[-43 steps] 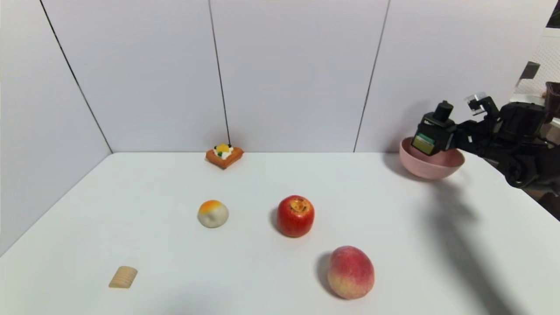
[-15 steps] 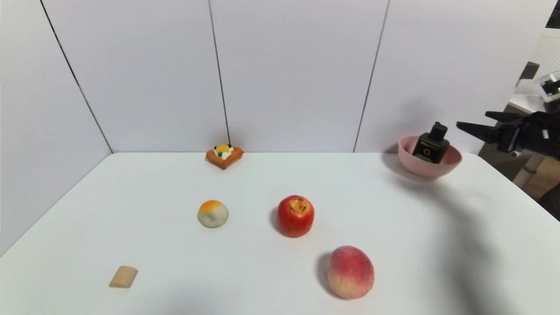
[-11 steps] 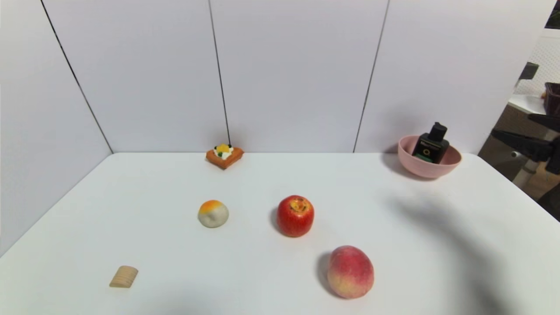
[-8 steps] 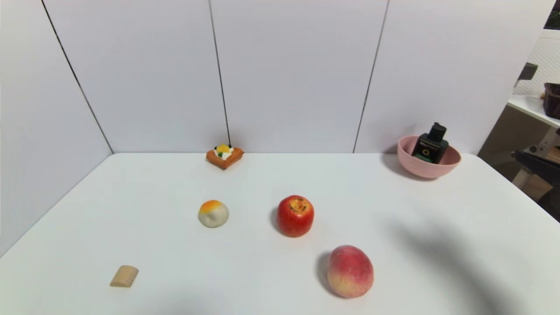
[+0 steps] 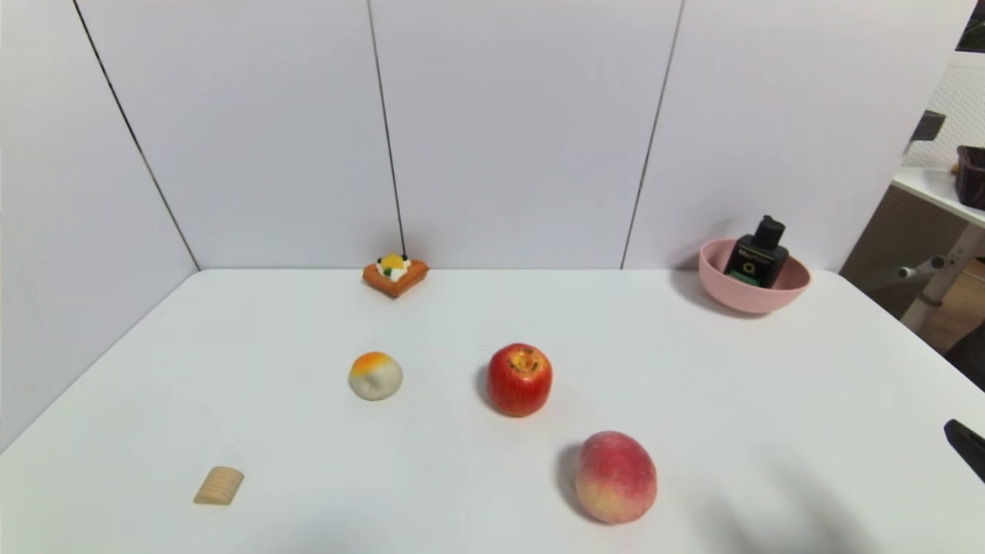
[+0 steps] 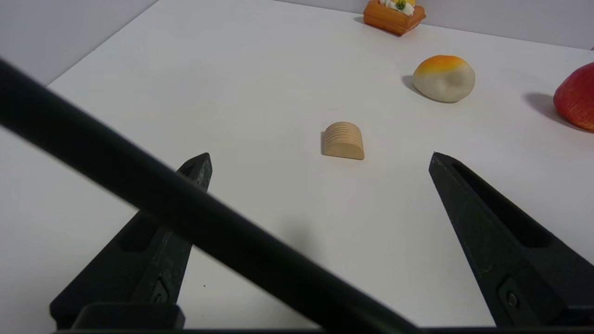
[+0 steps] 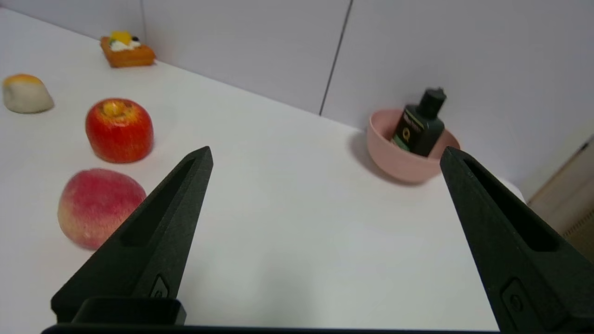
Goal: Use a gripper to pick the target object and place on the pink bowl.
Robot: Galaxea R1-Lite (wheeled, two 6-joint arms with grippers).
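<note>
The bottle (image 5: 758,260) sits inside the bowl (image 5: 723,286) at the upper right of the head view, leaning a little against the far wall of the bowl, its pump head poking above the rim. Judged from this, the placing is done: nothing holds the bottle and it rests on its own.

The right gripper (image 7: 325,157) is empty, its two fingers spread wide. In its wrist picture the bowl (image 7: 394,162) and bottle (image 7: 420,125) lie well beyond the fingertips, so it stands well apart from them; in the head view only a dark tip (image 5: 968,446) shows at the lower right edge. That placing suits an arm clear of the bowl, leaving no risk of knocking the leaning bottle.

The left gripper (image 6: 320,160) is idle, fingers also spread, above the near left of the table with the wooden block (image 6: 343,140) just ahead of it.

The apple (image 5: 519,379), peach (image 5: 616,477), bun (image 5: 375,375) and cake (image 5: 394,274) lie untouched across the table (image 5: 731,400).

The bottle's label is dark with a yellow ring mark and a green band low down; a line of pale lettering runs above the ring but is too small to read.
</note>
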